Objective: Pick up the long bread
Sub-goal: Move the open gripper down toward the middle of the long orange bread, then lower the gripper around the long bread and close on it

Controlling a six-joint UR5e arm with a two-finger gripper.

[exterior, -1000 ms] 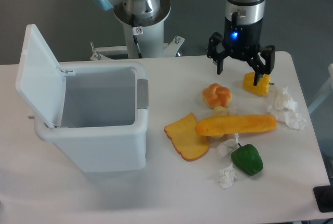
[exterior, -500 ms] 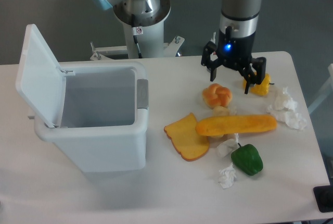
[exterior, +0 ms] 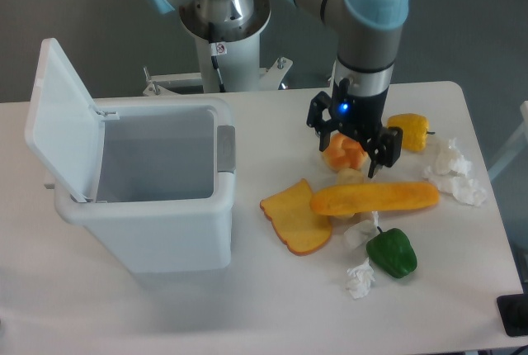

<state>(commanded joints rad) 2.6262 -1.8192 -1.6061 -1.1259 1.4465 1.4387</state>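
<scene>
The long bread [exterior: 375, 197] lies flat on the white table, an orange-yellow baguette stretching left to right with rounded ends. Its left end rests against a flat toast slice [exterior: 295, 219]. My gripper [exterior: 353, 151] hangs high above and behind the loaf, over a small round bun [exterior: 344, 153] that it partly hides. The fingers are spread open and hold nothing.
An open white bin [exterior: 148, 182] with its lid raised fills the left side. A yellow pepper [exterior: 410, 130] sits at the back right, a green pepper [exterior: 392, 253] in front of the loaf. Crumpled paper [exterior: 454, 175] lies at the right and near the green pepper.
The arm has swung left and forward, lowering the gripper from over the yellow pepper to above the bun, still well above the loaf. Objects on the table have stayed put.
</scene>
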